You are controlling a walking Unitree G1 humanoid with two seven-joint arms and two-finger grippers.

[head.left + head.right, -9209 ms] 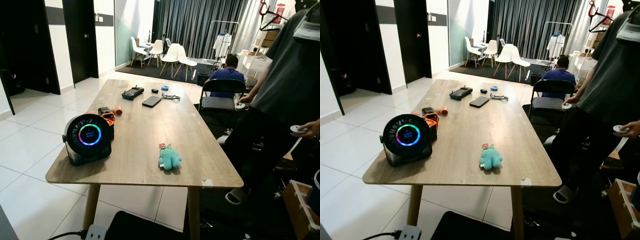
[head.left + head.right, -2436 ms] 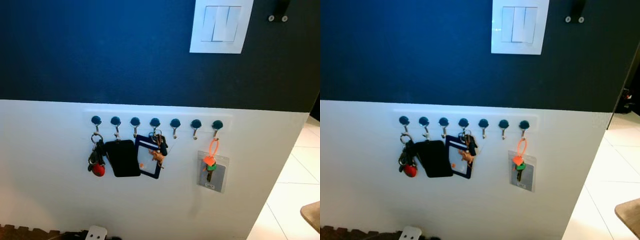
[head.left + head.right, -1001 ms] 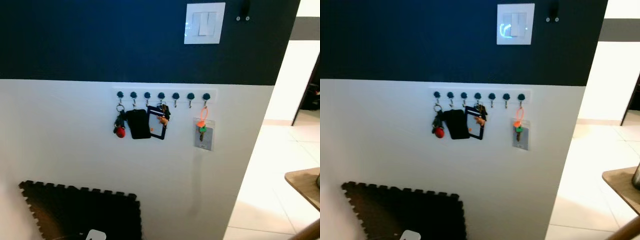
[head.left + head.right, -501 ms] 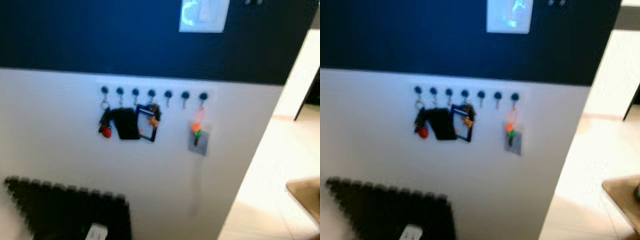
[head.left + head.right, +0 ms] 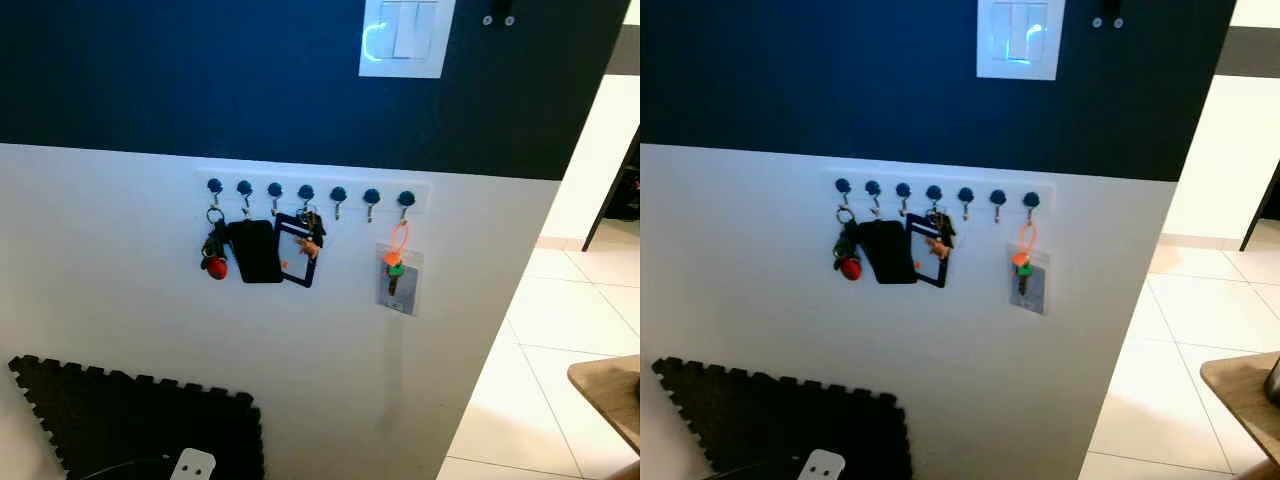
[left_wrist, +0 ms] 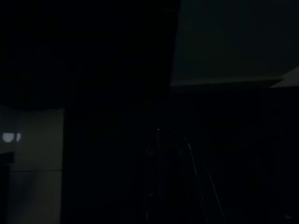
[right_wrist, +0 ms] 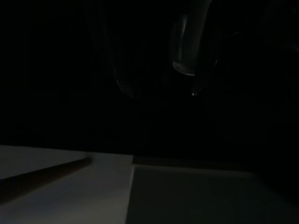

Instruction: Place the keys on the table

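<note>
A white rail of several blue-knobbed hooks (image 5: 308, 191) runs along a white and dark blue wall. On the leftmost hook hangs a bunch of keys with a red fob (image 5: 214, 254). Beside it hang a black card holder (image 5: 256, 251) and a blue badge holder with more keys (image 5: 297, 258). From the rightmost hook hangs an orange loop with orange and green keys (image 5: 394, 262) over a clear badge sleeve. A corner of the wooden table (image 5: 612, 390) pokes in at the lower right. My left gripper (image 6: 173, 154) and right gripper (image 7: 159, 79) hang in deep shade in very dark wrist views.
A white light switch (image 5: 403, 37) sits above the rail. A black foam puzzle mat (image 5: 140, 420) lies on the floor below the hooks, with a white power strip (image 5: 193, 466) at its front. Pale floor tiles (image 5: 540, 350) open to the right past the wall's end.
The view has shifted slightly and gone from blurred to sharp, so the camera moved. The keys and holders hang on the same hooks.
</note>
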